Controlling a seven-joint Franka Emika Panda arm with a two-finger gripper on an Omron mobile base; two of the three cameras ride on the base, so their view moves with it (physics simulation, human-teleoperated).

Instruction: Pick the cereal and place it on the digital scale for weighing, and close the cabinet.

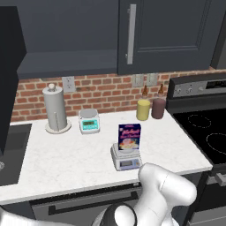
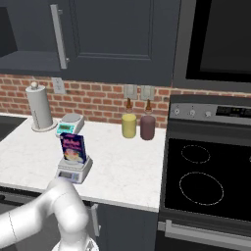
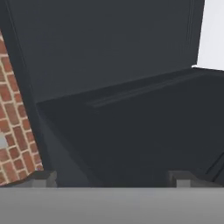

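Although the cereal (image 1: 129, 137) already stands on the digital scale (image 1: 126, 160) near the worktop's (image 1: 66, 163) front edge in the left base view, the cabinet (image 1: 172, 35) above is only half shut: its right door with the silver handle (image 1: 131, 34) looks closed, while the left half gapes open, a dark door edge (image 1: 9, 75) standing out at the far left. The box stands upright, long axis vertical, its pink picture face turned toward the front edge. A second scale with a teal front (image 1: 89, 121) and a paper towel holder (image 1: 55, 109) sit toward the back wall.

From the right base view, the same box (image 2: 74, 148) sits upright on the scale (image 2: 74, 170), face angled toward the front edge. A yellow canister (image 2: 129, 125) and a maroon canister (image 2: 147, 127) stand at the back, beside the stove (image 2: 206, 171).

Seen from the hand view, the two fingertips (image 3: 41, 178) sit well apart, so the gripper (image 3: 113, 179) is spread wide and holds nothing. Dark cabinet panel lies ahead, with brick wall (image 3: 13, 127) at one side.

My worry: a wide swing of the arm toward the open door could clip the tall, narrow box and tip it off the small plate.
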